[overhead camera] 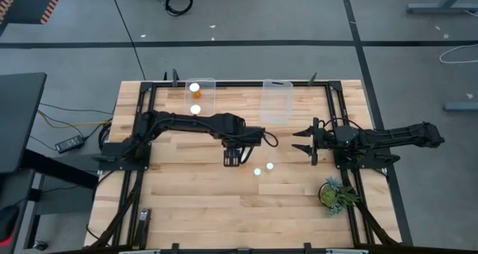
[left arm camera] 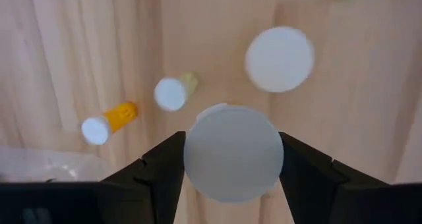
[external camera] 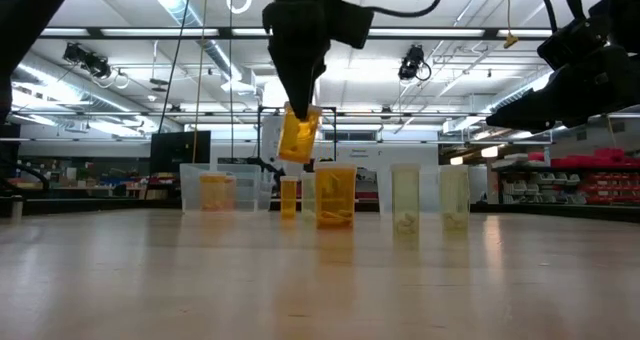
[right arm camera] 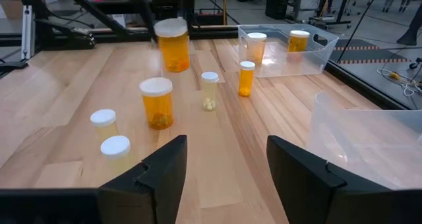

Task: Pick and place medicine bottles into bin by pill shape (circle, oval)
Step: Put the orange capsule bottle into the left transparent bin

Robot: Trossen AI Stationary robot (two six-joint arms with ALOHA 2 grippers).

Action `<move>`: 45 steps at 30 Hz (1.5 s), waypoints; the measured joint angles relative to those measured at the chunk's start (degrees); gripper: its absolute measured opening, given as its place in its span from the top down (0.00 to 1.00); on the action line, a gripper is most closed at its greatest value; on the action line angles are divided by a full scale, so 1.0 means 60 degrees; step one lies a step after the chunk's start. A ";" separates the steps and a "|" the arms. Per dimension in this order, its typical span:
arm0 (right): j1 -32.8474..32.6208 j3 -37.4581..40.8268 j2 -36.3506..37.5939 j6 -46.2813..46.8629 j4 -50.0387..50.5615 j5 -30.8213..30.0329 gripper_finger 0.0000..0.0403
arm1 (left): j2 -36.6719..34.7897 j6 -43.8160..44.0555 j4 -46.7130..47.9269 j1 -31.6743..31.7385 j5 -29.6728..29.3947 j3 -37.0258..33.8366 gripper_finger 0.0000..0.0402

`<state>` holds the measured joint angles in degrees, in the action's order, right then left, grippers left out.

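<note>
In the low view my left gripper points down, shut on an orange medicine bottle with a white cap, well above the table's middle. More bottles stand on their bases on the wood nearby: a wide one, narrow ones, and two pale ones. A clear bin at the far edge holds two bottles. A second clear bin stands to its right. My right gripper waits open at the table's right. My left gripper pinches the bottle's round white cap between its two fingers, one on either side. The fingers come from above, pointing down. The bottle hangs below them, slightly tilted and lifted clear of the table.
A small green plant stands near the right front corner. A black metal frame borders the wooden top. Bare wood lies along the near side.
</note>
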<state>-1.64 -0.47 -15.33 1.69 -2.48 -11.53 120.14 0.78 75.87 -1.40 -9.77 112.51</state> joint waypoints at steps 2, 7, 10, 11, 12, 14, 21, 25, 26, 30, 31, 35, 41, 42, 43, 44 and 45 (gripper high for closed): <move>-0.0001 0.0000 0.0000 0.0000 0.0000 0.0000 0.46 | 0.0000 -0.0002 0.0235 0.0149 -0.0196 0.0000 0.46; -0.0002 0.0000 0.0000 0.0000 0.0000 0.0000 0.46 | 0.0000 -0.0053 0.0644 0.0620 -0.0515 0.0000 0.45; -0.0002 0.0000 0.0000 0.0000 0.0000 0.0000 0.46 | 0.0000 -0.0165 0.0831 0.0985 -0.0580 0.0000 0.47; -0.0002 0.0000 0.0000 0.0000 0.0000 0.0000 0.46 | 0.0000 -0.0203 0.0919 0.1110 -0.0636 0.0000 0.47; 0.0002 0.0000 0.0000 0.0000 0.0000 0.0000 0.46 | 0.0000 -0.0229 0.0954 0.1233 -0.0693 0.0000 0.47; 0.0002 0.0000 0.0000 0.0000 0.0000 0.0000 0.46 | 0.0000 -0.0275 0.0973 0.1494 -0.0827 0.0000 0.46; -0.0002 0.0000 0.0000 0.0000 0.0000 0.0000 0.46 | -0.0031 -0.0489 0.1197 0.2338 -0.0880 0.0000 0.47; 0.0002 0.0000 0.0000 0.0000 0.0000 0.0001 0.46 | -0.0134 -0.0497 0.1240 0.2762 -0.0878 -0.0004 0.47; -0.0002 0.0000 0.0000 0.0000 0.0000 0.0000 0.46 | -0.0167 -0.0498 0.1265 0.2866 -0.0879 -0.0004 0.46; -0.0001 0.0000 0.0000 0.0000 0.0000 0.0000 0.46 | -0.0310 -0.0508 0.1244 0.3223 -0.0879 -0.0004 0.45; 0.0002 0.0000 0.0000 0.0000 0.0000 0.0000 0.46 | -0.0354 -0.0508 0.1241 0.3305 -0.0880 -0.0004 0.45; 0.0001 0.0000 0.0000 0.0000 0.0000 0.0001 0.46 | -0.0540 -0.0505 0.1220 0.3637 -0.0897 -0.0004 0.47; -0.0001 0.0000 0.0000 0.0000 0.0000 0.0000 0.46 | -0.0619 -0.0460 0.0995 0.4175 -0.1343 -0.0017 0.45; -0.0002 0.0000 0.0000 0.0000 0.0000 0.0000 0.46 | -0.0649 -0.0463 0.0787 0.4261 -0.1377 -0.0066 0.45; 0.0002 0.0000 0.0000 0.0000 0.0000 0.0000 0.46 | -0.0656 -0.0492 0.0638 0.4351 -0.1376 -0.0097 0.45; 0.0002 0.0000 0.0000 0.0000 0.0000 0.0000 0.46 | -0.0656 -0.0500 0.0565 0.4436 -0.1378 -0.0133 0.45; 0.0001 0.0000 0.0000 0.0000 0.0000 0.0000 0.46 | -0.0654 -0.0510 0.0507 0.4527 -0.1375 -0.0182 0.45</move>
<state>-1.63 -0.47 -15.33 1.69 -2.48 -11.53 116.21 -2.27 78.91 25.76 -18.02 111.41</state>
